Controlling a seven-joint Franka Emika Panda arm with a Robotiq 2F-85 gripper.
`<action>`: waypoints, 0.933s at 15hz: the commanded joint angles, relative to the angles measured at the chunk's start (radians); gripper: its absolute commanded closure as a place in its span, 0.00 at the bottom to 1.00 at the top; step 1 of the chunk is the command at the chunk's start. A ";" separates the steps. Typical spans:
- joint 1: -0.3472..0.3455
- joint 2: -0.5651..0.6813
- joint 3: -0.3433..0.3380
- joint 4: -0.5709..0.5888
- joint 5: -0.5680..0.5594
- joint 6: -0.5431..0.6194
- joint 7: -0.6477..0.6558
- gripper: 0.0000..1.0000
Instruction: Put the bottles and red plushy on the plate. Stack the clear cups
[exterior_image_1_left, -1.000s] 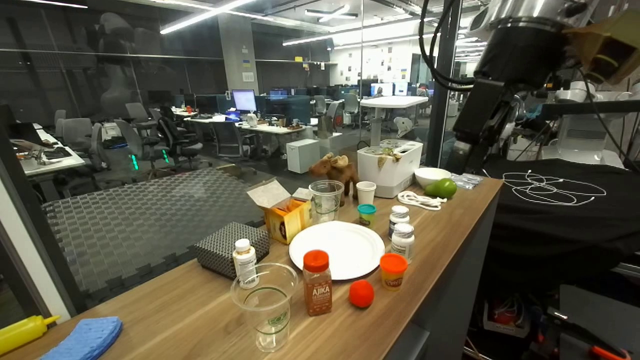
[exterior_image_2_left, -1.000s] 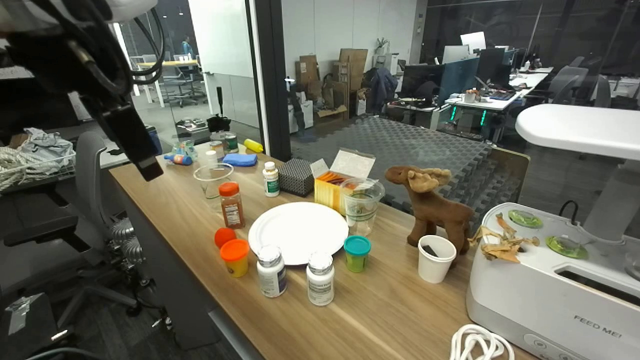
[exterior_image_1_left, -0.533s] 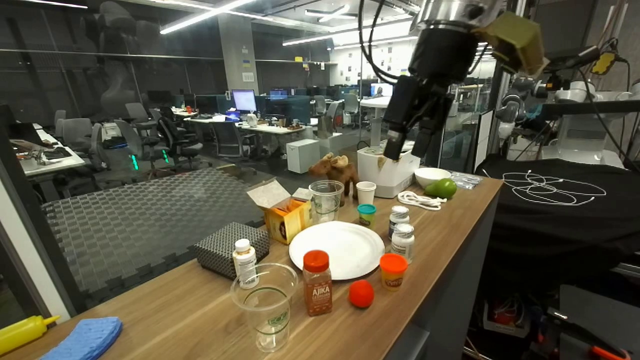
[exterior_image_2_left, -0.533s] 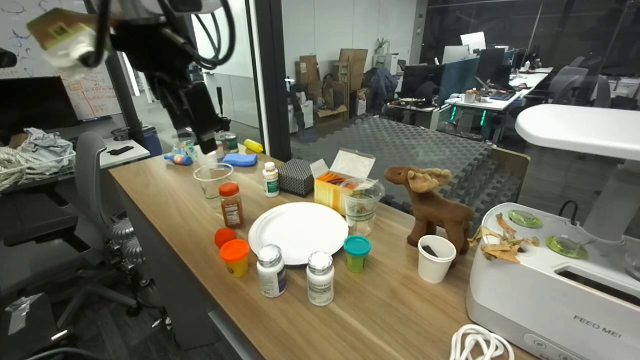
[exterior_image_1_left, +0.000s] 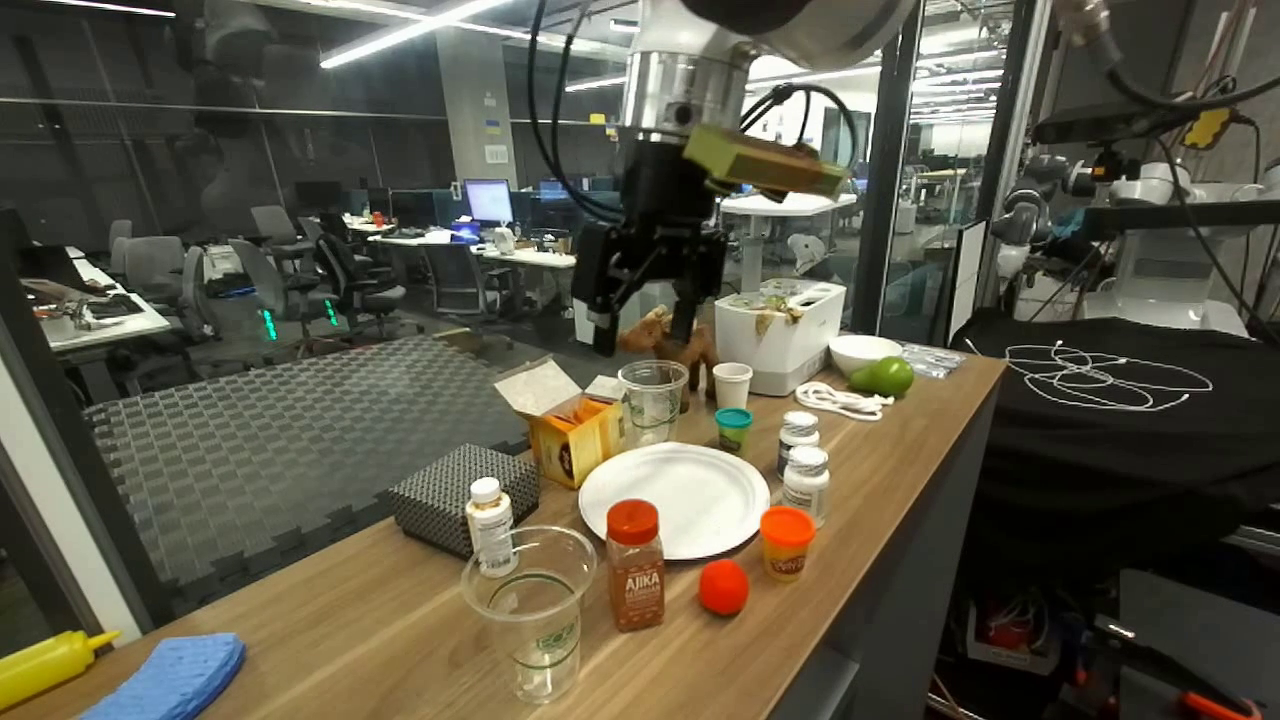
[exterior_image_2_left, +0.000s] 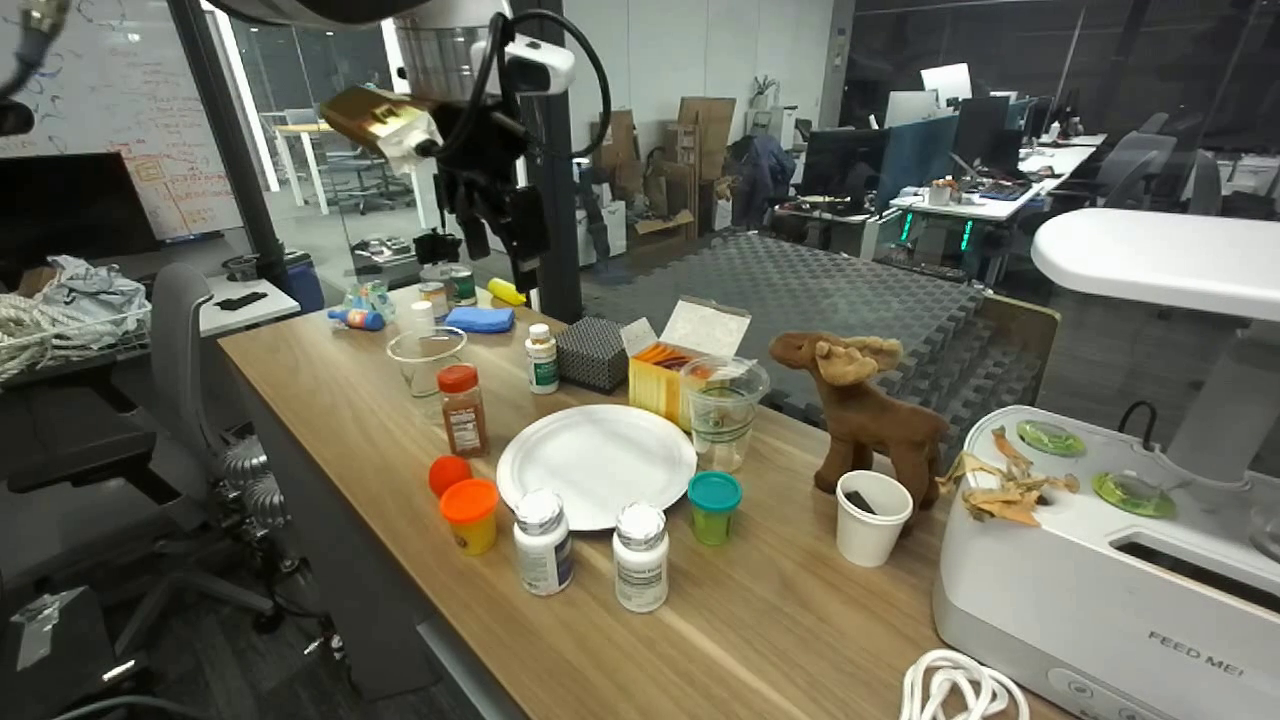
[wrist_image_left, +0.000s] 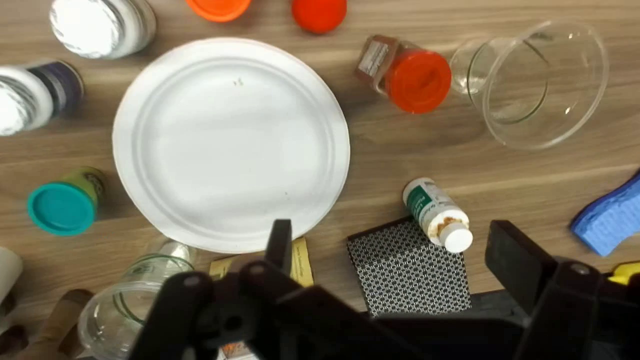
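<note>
Claw spread wide, above table.
Red ball, spice bottle, two white bottles on table around plate; third white bottle beside black box. Clear cups upright, apart: one near spice bottle, one beside yellow box.

Open-plan office, equipped for robotics: desks with a lit monitor; grey swivel chairs; blue desk divider; ceiling strip light; handwritten whiteboard; large dark screen; cardboard boxes before a pale wall; interlocking floor mat, in both exterior views; robot arm over wood-grain surface
</note>
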 joint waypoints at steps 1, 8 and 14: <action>0.029 0.203 0.024 0.254 -0.057 -0.063 0.102 0.00; 0.147 0.442 0.016 0.556 -0.170 -0.244 0.158 0.00; 0.196 0.577 0.010 0.691 -0.208 -0.325 0.141 0.00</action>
